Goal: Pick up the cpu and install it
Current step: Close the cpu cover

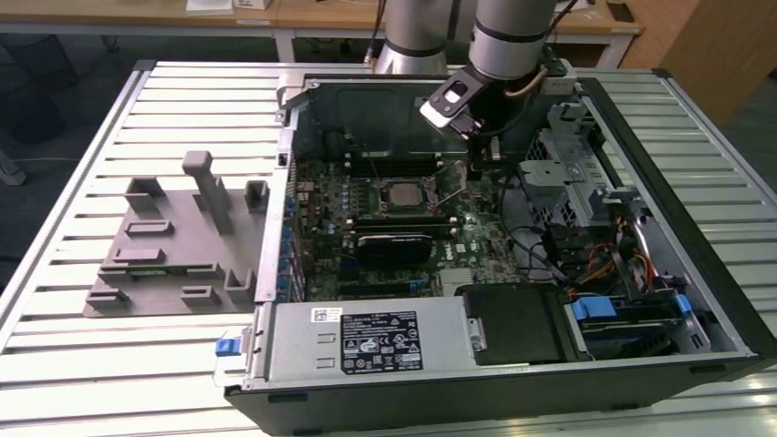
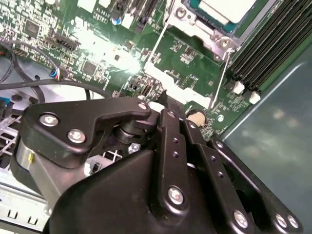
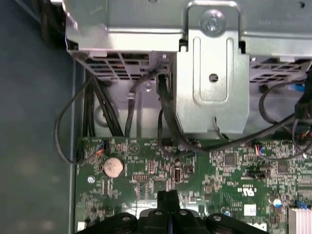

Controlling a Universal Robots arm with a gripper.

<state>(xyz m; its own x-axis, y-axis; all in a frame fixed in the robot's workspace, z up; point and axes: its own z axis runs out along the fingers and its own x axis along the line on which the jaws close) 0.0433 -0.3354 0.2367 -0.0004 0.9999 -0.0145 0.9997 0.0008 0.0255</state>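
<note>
Probably a robotics laboratory or assembly workshop: slatted aluminium worktable (image 1: 73,346) carrying an open desktop computer case (image 1: 486,401) and grey fixture plate (image 1: 158,273); robot arm (image 1: 510,36) above; wooden desks (image 1: 316,18) behind.

PC case (image 1: 510,405) lies open on table (image 1: 73,364); holder blocks (image 1: 170,246) on table at the exterior view's left of case. Mobo (image 1: 479,241) in case, cpu (image 1: 398,193) in socket mid-board. Gripper (image 1: 476,164) above board, just at the exterior view's right of cpu. PSU (image 1: 364,341) at near end.
</note>
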